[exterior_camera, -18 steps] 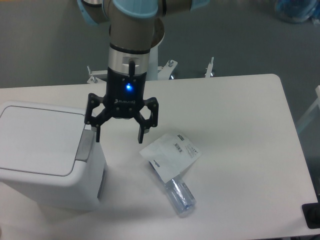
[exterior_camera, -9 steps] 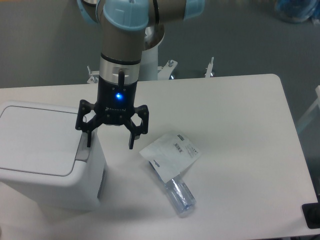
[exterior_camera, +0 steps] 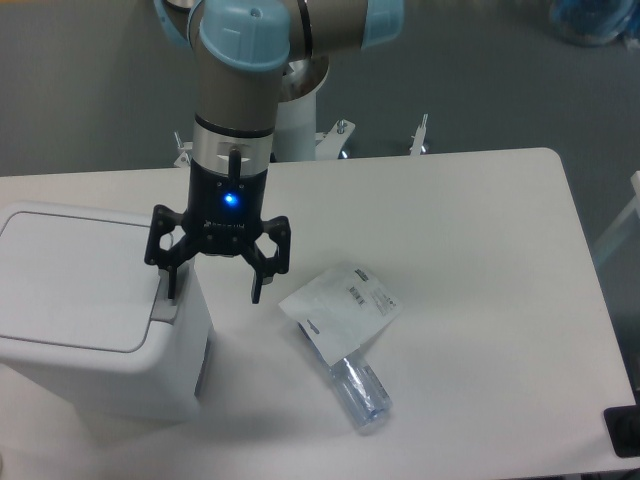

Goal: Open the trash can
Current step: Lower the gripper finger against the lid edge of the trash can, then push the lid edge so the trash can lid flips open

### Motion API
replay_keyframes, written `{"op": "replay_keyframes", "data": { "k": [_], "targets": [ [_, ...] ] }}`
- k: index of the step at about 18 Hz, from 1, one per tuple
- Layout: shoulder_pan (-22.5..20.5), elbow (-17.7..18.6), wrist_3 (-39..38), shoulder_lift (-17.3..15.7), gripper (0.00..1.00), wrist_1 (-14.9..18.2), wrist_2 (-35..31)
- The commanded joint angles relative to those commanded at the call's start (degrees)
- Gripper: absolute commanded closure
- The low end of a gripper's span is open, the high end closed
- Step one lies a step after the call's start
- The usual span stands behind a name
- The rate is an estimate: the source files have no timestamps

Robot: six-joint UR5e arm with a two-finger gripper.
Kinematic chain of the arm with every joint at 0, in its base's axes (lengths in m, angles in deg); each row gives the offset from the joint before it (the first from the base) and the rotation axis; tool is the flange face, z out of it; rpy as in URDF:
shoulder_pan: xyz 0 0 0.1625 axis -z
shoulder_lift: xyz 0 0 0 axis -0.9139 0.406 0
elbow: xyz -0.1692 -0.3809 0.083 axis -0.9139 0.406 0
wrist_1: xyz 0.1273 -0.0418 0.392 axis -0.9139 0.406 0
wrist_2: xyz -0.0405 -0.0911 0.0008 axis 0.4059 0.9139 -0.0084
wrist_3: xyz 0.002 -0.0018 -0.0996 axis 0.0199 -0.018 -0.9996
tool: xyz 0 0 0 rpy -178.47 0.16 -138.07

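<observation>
At left of frame the gripper (exterior_camera: 213, 297), jaws spread wide, straddles the right edge of the closed trash can (exterior_camera: 90, 310), one fingertip on its grey strip.

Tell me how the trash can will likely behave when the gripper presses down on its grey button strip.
The trash can is broad and boxy, sitting flat on the table, so it probably won't tip under a downward press. Being hollow-looking plastic, it may be light and could slide if pushed sideways. The open gripper has one finger over the grey strip at the edge, so an off-centre press might rock it slightly.
</observation>
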Motion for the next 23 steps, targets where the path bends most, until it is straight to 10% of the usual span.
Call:
{"op": "replay_keyframes", "data": {
  "k": [23],
  "targets": [
    [-0.09,-0.88,0.44,1.23,0.0,-0.18,-0.35]
  ]
}}
